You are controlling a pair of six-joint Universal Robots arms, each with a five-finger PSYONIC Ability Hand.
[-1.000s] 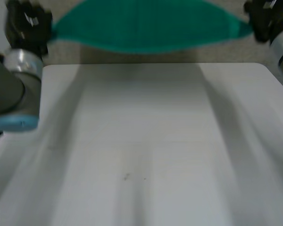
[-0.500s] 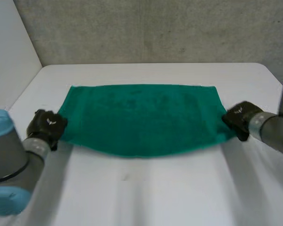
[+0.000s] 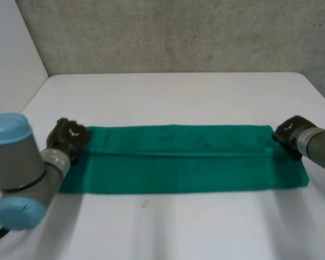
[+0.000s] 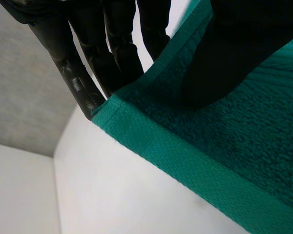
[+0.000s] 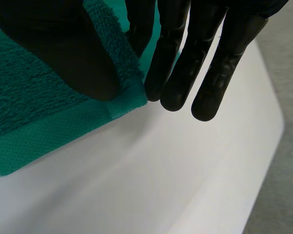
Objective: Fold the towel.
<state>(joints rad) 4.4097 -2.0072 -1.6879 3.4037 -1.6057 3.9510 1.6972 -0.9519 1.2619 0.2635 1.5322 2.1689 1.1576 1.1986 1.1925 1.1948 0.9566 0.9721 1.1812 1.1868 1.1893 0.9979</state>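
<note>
While left robot hand (image 3: 69,138) and right robot hand (image 3: 290,131) pinch corners, towel (image 3: 179,165) rests.

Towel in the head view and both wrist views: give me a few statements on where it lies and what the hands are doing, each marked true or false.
1. The towel lies on the table. True.
2. The left hand presses on the towel's middle. False: it pinches a corner at one end.
3. The right hand pinches a towel corner between thumb and fingers. True.
4. The towel is red. False: it is green.
</note>
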